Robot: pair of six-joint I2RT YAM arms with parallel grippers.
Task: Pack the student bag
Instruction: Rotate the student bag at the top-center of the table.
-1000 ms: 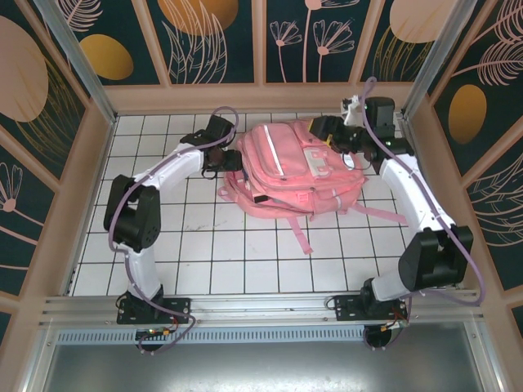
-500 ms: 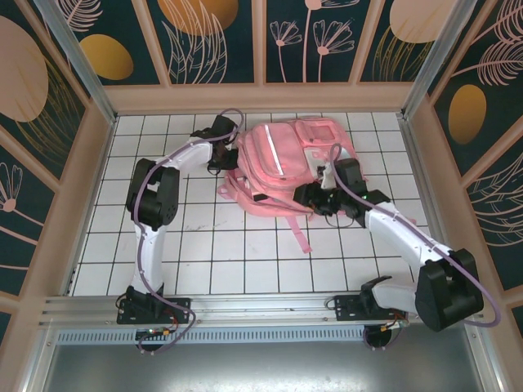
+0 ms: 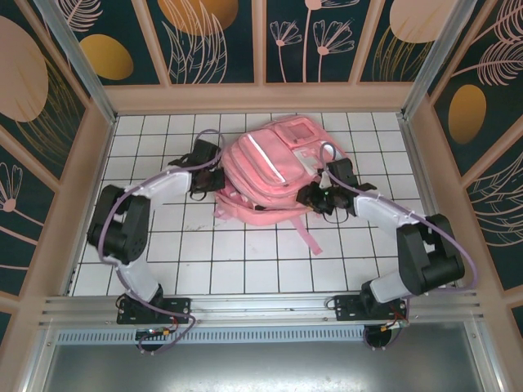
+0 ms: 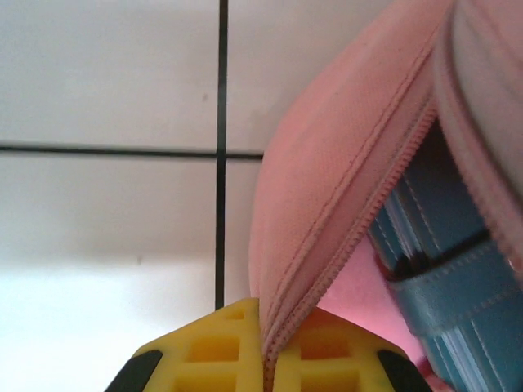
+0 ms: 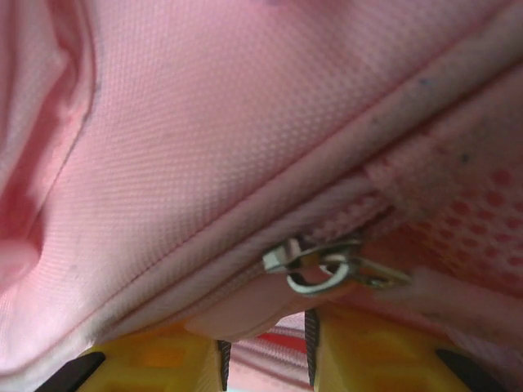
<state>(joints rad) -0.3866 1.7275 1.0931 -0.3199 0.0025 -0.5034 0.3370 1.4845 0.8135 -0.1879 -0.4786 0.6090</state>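
The large soft pink fabric student bag (image 3: 274,167) lies mid-bench (image 3: 163,245), my left tool (image 4: 265,327) clamped on its zipper edge at 9 o'clock. My right tool (image 5: 265,347), at 3 o'clock, sits narrow under the metal zipper pull (image 5: 315,273); I cannot tell whether it grips. If it catches only fabric, pulling may drag the bag loose.

Both arms were bent at the elbow and reaching inward from either side. The left arm (image 3: 155,186) had its hand (image 4: 268,343) pinched tight on a zip edge of the student bag (image 3: 261,175). The right arm (image 3: 384,214) had its hand (image 5: 265,351) with the yellow fingers (image 5: 376,359) slightly apart and fabric at the gap. Honestly couldn't tell if it was gripping.
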